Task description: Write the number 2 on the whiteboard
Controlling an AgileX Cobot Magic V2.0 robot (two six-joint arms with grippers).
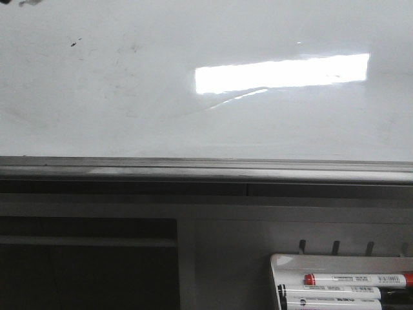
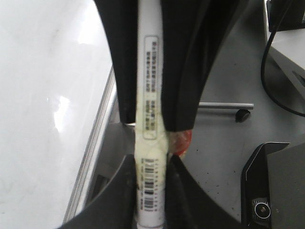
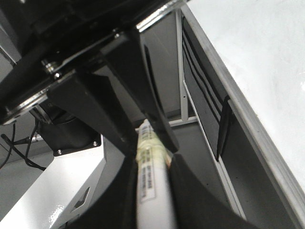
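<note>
Both end effectors, left (image 2: 148, 143) and right (image 3: 150, 143), clenched on the same marker; whiteboard (image 1: 129, 116) apparently unmarked, so approach square, light steady pressure for the curve.

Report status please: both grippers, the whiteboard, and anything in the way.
Left gripper shut on a marker. Right gripper shut on the same marker. Whiteboard bare, no 2 visible, only smudges. Nothing blocking it.

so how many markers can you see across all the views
4: three lie in the marker tray at the front view's lower right, red-capped marker on top; more may be cut off. One marker sits in the left gripper, held by the right gripper too.
</note>
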